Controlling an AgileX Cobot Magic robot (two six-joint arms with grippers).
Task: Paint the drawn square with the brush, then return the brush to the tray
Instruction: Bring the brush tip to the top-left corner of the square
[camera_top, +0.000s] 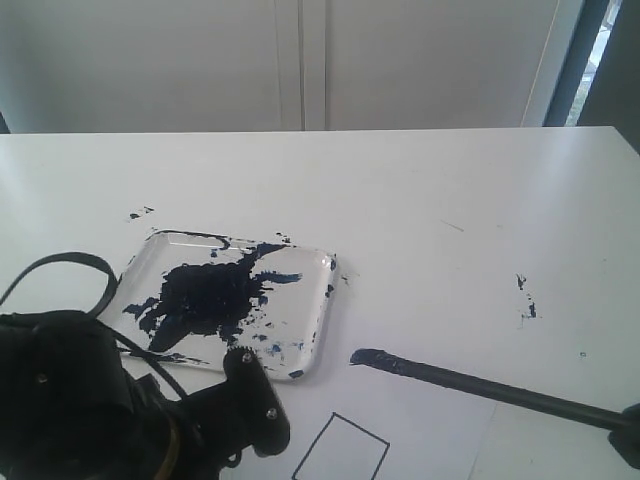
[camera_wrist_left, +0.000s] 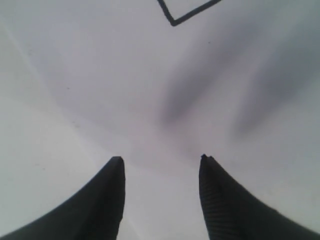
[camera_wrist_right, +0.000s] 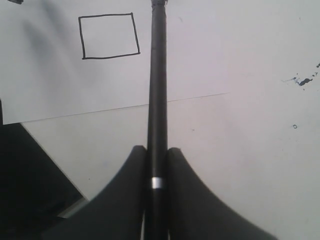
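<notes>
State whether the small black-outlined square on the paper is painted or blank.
Blank: the small black-outlined square encloses only clean white paper, with no blue paint inside.

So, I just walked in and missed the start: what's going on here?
The right gripper is clamped on the long thin black brush, its blue-painted tip between the paint-smeared clear plastic tray and the black-outlined drawn square, which is unpainted. The left gripper is open, holding nothing.

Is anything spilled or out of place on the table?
Yes. Dark paint specks lie on the bare table, outside the tray, to its right. More sit by its far left corner.
</notes>
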